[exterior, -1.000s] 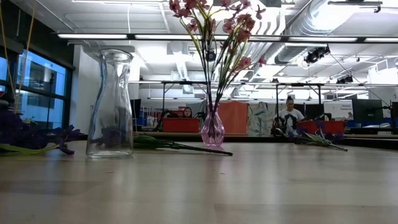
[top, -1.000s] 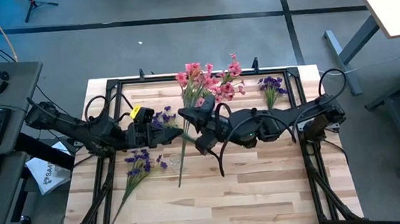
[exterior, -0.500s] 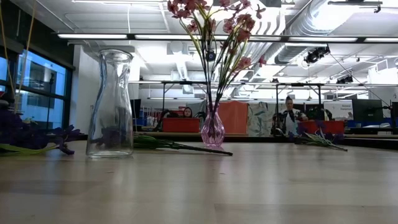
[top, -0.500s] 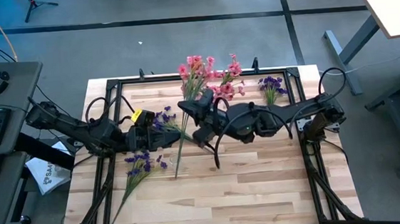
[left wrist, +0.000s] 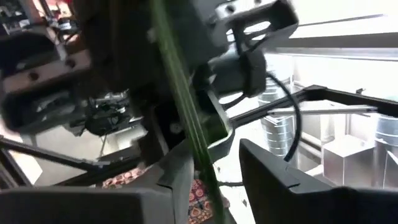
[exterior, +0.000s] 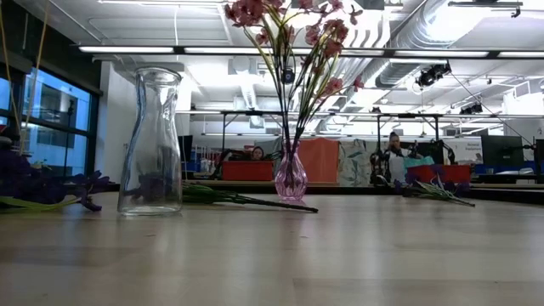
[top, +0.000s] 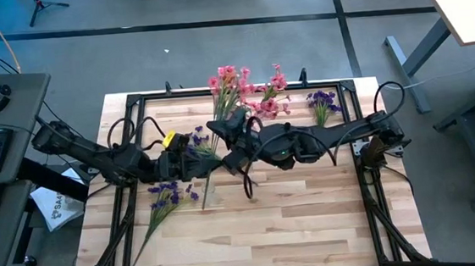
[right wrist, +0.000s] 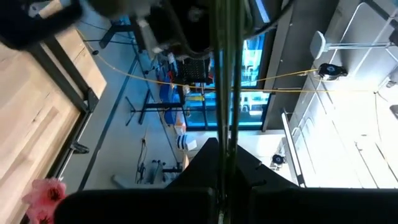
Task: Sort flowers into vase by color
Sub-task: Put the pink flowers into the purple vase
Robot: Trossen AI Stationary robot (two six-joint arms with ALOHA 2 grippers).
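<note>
since the earlier frame your right end effector has held its pink spray roughly in place, pinched on the stem. your left end effector seems to grip that same stem, though it's hard to tell. the pink vase sits upper centre; a two-sided pull could bend the stem.

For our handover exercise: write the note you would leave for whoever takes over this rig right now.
Right gripper: shut on the stem of a pink spray, above mid-table.
Left gripper: open, fingers either side of that stem.
Done: pink flowers stand in the pink vase.
Left: the clear vase is empty; purple bunches lie on the table; the held spray is not yet in a vase.
</note>
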